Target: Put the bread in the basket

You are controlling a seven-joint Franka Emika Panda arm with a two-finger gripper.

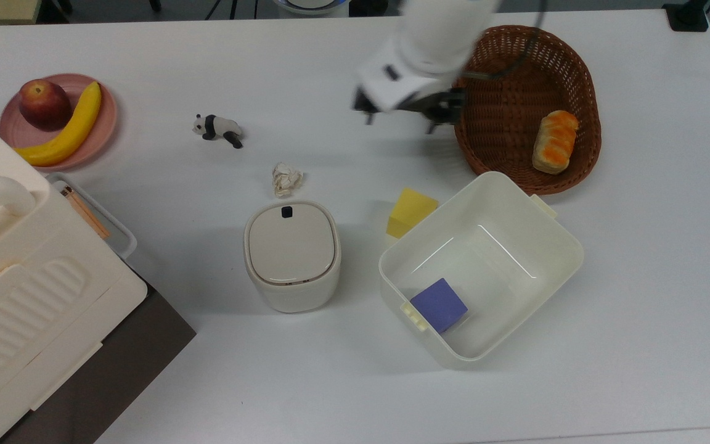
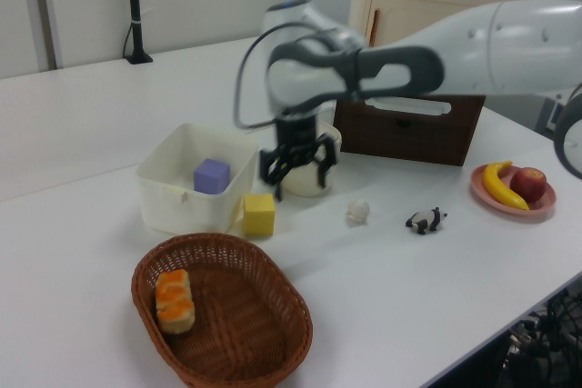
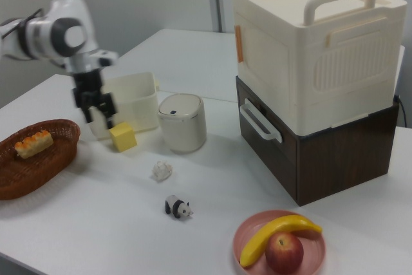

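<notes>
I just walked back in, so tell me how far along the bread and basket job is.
It looks done: the bread lies inside the basket. The gripper is open, holds nothing, and hangs over the table beside the basket. Nothing appears left except perhaps parking the arm.

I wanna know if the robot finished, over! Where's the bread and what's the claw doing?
Gripper open, empty, above the table. Bread lying inside the basket, nothing touching it. Nothing in the way.
</notes>
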